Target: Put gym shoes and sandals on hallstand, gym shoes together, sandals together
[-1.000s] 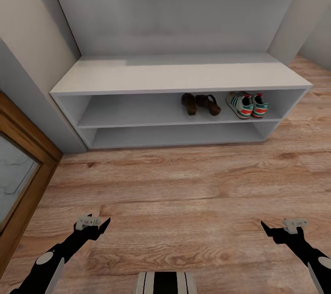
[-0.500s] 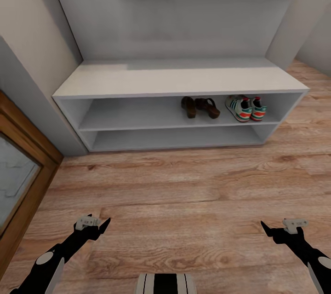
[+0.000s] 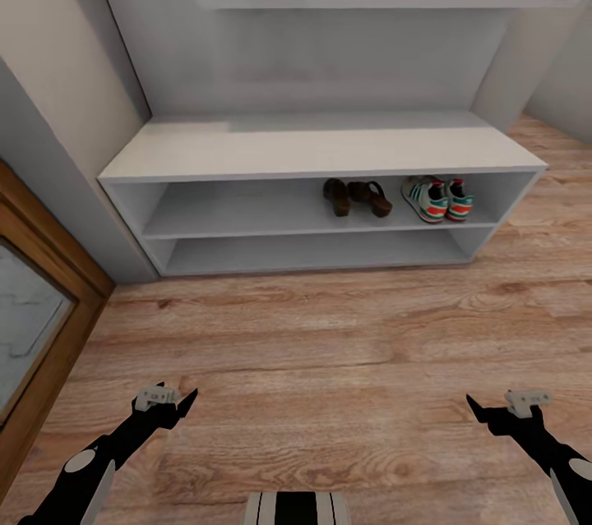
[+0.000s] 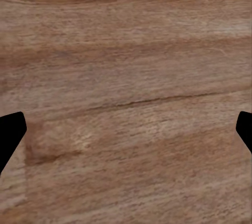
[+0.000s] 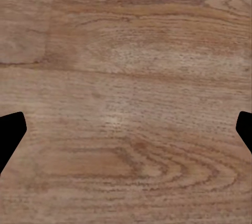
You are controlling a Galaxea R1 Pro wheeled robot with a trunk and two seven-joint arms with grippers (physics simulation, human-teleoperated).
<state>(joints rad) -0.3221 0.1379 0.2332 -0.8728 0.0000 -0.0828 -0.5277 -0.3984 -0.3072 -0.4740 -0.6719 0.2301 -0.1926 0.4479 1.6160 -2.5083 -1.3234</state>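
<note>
The grey-white hallstand (image 3: 247,149) stands against the back wall in the head view. On its upper open shelf the two dark brown sandals (image 3: 355,197) lie side by side. Right of them, the two gym shoes (image 3: 440,200) sit together, white with green stripes and red-orange heels. Far in front of the rack, my left gripper (image 3: 168,403) and right gripper (image 3: 497,410) hover low over the corridor floor (image 3: 329,344), both open and empty. Each wrist view looks straight down at bare planks between wide-spread fingertips (image 4: 10,134) (image 5: 10,134).
A wood-framed glass panel (image 3: 41,320) runs along the left edge, beside a beige wall. A floating shelf (image 3: 370,2) hangs on the rack's back panel. The lower shelf and the flat top of the rack hold nothing. My trunk (image 3: 296,507) shows at the bottom.
The whole head view has shifted: the rack now sits lower and smaller in the picture, so the camera has moved. Shoes, sandals and both grippers keep their places.
</note>
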